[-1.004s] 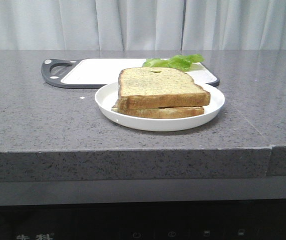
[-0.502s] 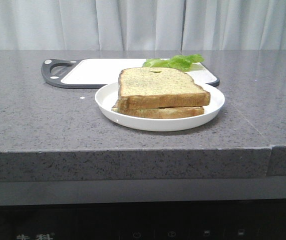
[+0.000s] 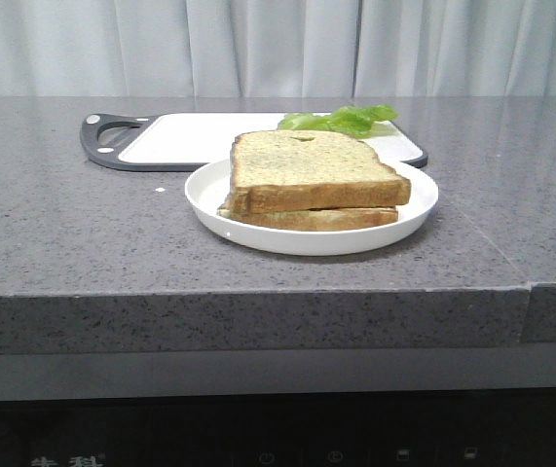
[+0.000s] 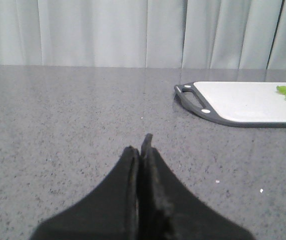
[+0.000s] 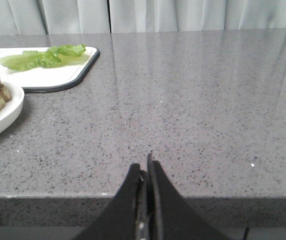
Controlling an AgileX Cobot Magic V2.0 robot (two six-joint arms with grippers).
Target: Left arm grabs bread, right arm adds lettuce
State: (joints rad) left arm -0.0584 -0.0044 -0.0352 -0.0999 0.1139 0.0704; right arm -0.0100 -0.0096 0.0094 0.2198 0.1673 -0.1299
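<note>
On the far left, the left claw [image 4: 141,150] sits low over the grey counter [image 3: 54,224], its two black fingers pressed together with nothing between them; it shows only in its own wrist view, not from the front. Next along, one white cutting board [image 3: 200,138] with a dark rim lies flat at the back of the counter, its handle end out to the left and its long side running left to right. Moving toward the middle, one white plate [image 3: 209,199] stands in front of the board, and on it two slices are stacked. The bread [image 3: 312,167], the top one with the small dent, lies flat on the lower slice [image 3: 316,219], its domed edge turned away toward the board and its straight cut edge facing the camera. Just behind the plate, on the right-hand end of the board, lies one lettuce [image 3: 341,120] leaf, stretched lengthwise left to right. Over on the right, the right claw [image 5: 147,167] hangs at the near edge of the counter, fingers closed tight on nothing, well apart from the plate and the lettuce.
</note>
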